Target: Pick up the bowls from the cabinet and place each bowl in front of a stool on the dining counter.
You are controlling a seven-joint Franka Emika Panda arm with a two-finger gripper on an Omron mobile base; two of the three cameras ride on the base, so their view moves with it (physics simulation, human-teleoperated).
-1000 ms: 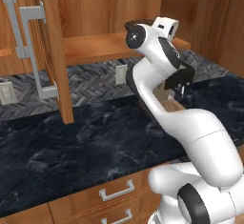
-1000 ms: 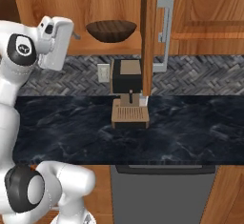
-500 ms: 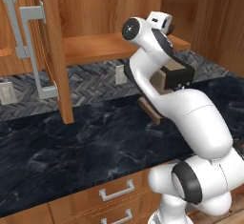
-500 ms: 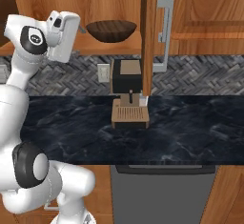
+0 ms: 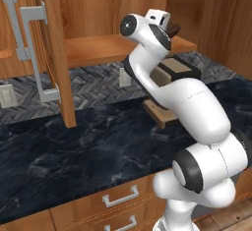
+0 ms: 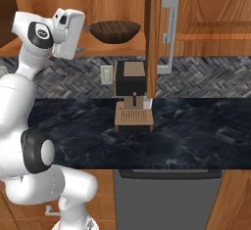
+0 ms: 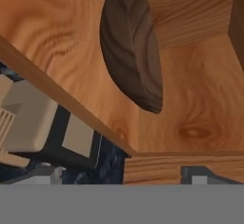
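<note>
A dark brown wood-grained bowl stands on the shelf of the open reddish-brown cabinet. My gripper is level with that shelf, just left of the bowl and pointing at it. It is open with nothing in it and a small gap to the rim. In the hand view, which is rolled on its side, the bowl looms close ahead on the wood. The stool and the dining counter are out of view.
The cabinet's open door with a grey bar handle hangs left of my arm. Another door edge is right of the bowl. A coffee machine stands below the shelf on the black marble counter.
The arm has straightened upward. The hand has edged a little along the shelf toward the dark bowl. The gripper stays open and the bowl has not moved.
</note>
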